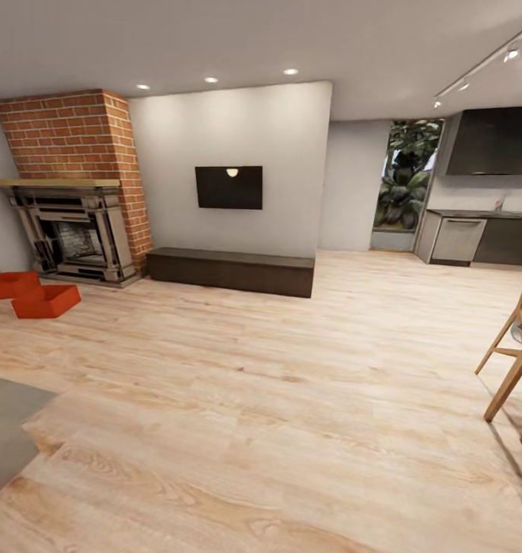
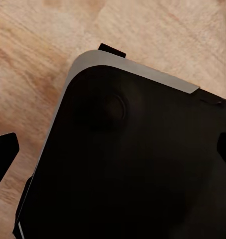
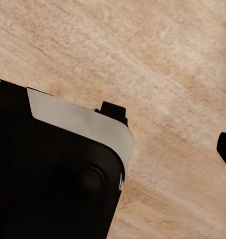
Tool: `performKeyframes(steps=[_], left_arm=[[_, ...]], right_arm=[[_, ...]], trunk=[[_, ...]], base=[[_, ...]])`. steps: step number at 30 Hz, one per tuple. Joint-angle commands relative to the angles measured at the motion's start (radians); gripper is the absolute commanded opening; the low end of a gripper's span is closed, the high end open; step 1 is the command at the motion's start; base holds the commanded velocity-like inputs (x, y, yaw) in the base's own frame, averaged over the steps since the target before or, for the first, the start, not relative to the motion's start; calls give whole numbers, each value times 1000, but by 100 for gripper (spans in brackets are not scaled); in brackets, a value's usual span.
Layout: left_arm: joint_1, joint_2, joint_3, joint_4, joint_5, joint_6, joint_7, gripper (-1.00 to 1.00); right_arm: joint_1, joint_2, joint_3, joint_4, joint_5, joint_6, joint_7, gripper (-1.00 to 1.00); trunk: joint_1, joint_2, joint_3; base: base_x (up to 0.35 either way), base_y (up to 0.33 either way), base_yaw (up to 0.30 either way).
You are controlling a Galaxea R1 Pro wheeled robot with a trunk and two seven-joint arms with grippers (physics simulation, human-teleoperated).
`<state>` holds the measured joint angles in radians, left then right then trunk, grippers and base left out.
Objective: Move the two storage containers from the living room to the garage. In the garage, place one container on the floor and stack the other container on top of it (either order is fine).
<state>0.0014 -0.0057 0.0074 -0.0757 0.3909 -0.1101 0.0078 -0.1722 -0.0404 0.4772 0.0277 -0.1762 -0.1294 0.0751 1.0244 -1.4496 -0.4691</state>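
The two orange-red, thin-walled open bins point(image 1: 32, 294) sit on the light wood plank floor point(image 1: 276, 399) of the living room, touching or nearly touching each other, just in front of the ornate dark fireplace point(image 1: 75, 234) under the red brick chimney point(image 1: 77, 138), well away from the robot at the head view's far left. Both wrist views look down past the robot's dark, grey-edged base point(image 2: 138, 164) onto the planks; a dark fingertip point(image 2: 4, 154) of the left pincer and one point(image 3: 225, 149) of the right sit at the frame edges, which suggests wide jaws, but I cannot tell for certain, and neither holds anything. The likely trouble lies in the approach: the bins lie close to the hearth, so driving in too far could nudge them against it or clip the fireplace. A grey slab point(image 1: 8, 430) at lower left stands near the direct route. The thin walls may flex or slip if pinched off-centre.
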Motion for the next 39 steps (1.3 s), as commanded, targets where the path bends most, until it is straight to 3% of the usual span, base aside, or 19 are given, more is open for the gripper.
performKeyframes(steps=[1,19,39], left_arm=[[0,0,0,-1,4,-2,0,100],[0,0,0,-1,4,-3,1,100],[0,0,0,-1,4,-2,1,100]], right_arm=[[-1,1,6,3,-12,-6,6,100],[-1,-1,0,3,-16,-7,6,100],[-1,-1,-2,3,-17,-7,6,100]], trunk=[[1,0,-1],[1,0,-1],[1,0,-1]], base=[[325,0,0],[325,0,21],[325,0,248]])
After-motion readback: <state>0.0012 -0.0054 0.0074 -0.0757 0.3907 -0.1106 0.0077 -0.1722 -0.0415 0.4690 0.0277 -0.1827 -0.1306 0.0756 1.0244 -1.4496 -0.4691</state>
